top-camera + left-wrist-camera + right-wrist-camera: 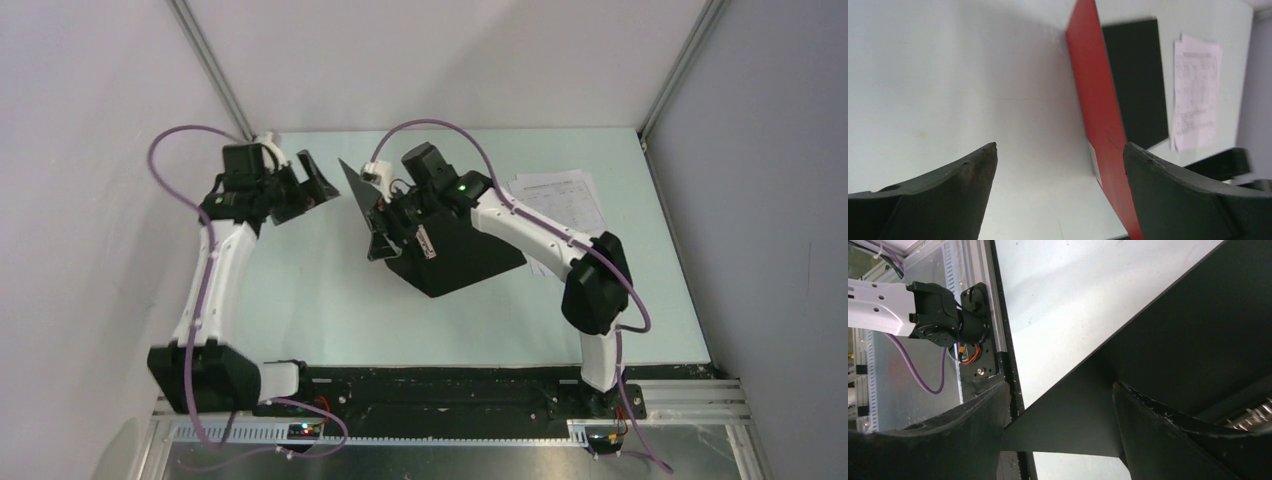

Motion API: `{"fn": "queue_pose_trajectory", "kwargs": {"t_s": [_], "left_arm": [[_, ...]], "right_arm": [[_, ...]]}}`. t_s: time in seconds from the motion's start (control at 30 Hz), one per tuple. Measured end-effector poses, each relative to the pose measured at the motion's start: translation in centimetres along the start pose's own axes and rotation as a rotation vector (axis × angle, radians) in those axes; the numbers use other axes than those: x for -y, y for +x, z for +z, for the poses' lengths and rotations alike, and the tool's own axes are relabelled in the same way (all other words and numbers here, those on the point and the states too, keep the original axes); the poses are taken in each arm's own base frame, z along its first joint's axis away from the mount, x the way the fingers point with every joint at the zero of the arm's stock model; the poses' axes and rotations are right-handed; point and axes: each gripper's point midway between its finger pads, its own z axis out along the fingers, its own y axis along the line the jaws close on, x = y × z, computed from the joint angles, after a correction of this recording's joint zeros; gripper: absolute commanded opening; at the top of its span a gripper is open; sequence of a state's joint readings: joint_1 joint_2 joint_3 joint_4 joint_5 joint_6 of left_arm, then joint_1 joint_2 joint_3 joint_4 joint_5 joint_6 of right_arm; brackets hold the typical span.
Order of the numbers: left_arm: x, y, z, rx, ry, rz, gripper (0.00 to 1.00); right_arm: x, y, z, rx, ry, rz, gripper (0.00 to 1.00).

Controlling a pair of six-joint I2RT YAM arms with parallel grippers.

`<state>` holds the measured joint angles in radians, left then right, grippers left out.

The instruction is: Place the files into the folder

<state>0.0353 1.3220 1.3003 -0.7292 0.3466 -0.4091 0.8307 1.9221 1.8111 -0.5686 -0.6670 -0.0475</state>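
Furthest left, the left gripper hangs above the counter with its jaws spread wide and nothing between them. The folder is just beside it, at its 3 o'clock. That folder lies open mid-counter, with its black half flat and its red cover standing close to upright along the 9 o'clock edge. A small white label sits low on the red face.

The right gripper is at that cover, its jaws parted to either side of the black inner face and not pinching it. The cover therefore looks unsupported and may tip.

The files are a loose, slightly fanned stack of white printed sheets. They lie flat at 3 o'clock from the right gripper, well apart from it and near the folder's right side, with their long axis running roughly 11 to 5. The right arm is plainly nearer, so the pick likely falls to it.
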Motion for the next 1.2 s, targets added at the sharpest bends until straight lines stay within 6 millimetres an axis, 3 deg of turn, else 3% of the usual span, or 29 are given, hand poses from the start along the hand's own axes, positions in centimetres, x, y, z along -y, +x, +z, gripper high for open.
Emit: {"fn": "queue_pose_trajectory", "kwargs": {"t_s": [0.13, 0.27, 0.4, 0.5, 0.63, 0.73, 0.8, 0.9, 0.97, 1.03, 1.13, 1.2], "left_arm": [[-1.6, -2.3, -4.8, 0.201, -0.14, 0.036, 1.0], [-1.9, -5.0, -8.4, 0.351, -0.228, 0.057, 0.99], [-1.0, -7.4, -8.8, 0.403, -0.217, 0.063, 0.95], [-0.3, -7.6, -6.7, 0.357, -0.163, 0.061, 0.93], [-0.4, -5.4, -1.2, 0.208, -0.093, 0.029, 0.89], [-1.1, -0.6, 3.6, 0.014, -0.064, -0.006, 0.86], [-1.2, 2.8, 6.1, -0.115, -0.048, -0.021, 0.85], [-1.1, 5.9, 8.6, -0.24, -0.035, -0.027, 0.83], [-1.1, 7.3, 9.9, -0.295, -0.036, -0.026, 0.8], [-1.2, 8.2, 10.8, -0.33, -0.046, -0.025, 0.79], [-1.1, 8.6, 12.0, -0.353, -0.054, -0.031, 0.78], [-0.6, 8.1, 12.8, -0.354, -0.056, -0.055, 0.74]], "right_arm": [[-0.6, 1.2, 3.2, -0.044, -0.044, -0.003, 0.83], [-0.5, 2.7, 7.4, -0.096, -0.08, 0.0, 0.83], [1.9, 5.9, 11.2, -0.166, -0.064, 0.043, 0.84], [4.1, 7.8, 11.2, -0.209, -0.018, 0.088, 0.84], [6.7, 6.9, 8.7, -0.178, 0.029, 0.121, 0.83], [8.7, 5.2, 4.7, -0.121, 0.071, 0.165, 0.79], [10.1, 3.9, 1.4, -0.067, 0.124, 0.187, 0.71], [11.9, 3.5, -3.3, -0.014, 0.23, 0.223, 0.48], [13.1, 4.1, -6.1, 0.007, 0.301, 0.251, 0.35], [14.2, 5.5, -8.0, 0.007, 0.357, 0.292, 0.29], [15.6, 8.3, -9.5, -0.024, 0.416, 0.361, 0.22], [16.2, 10.6, -10.3, -0.061, 0.453, 0.409, 0.13]]}}
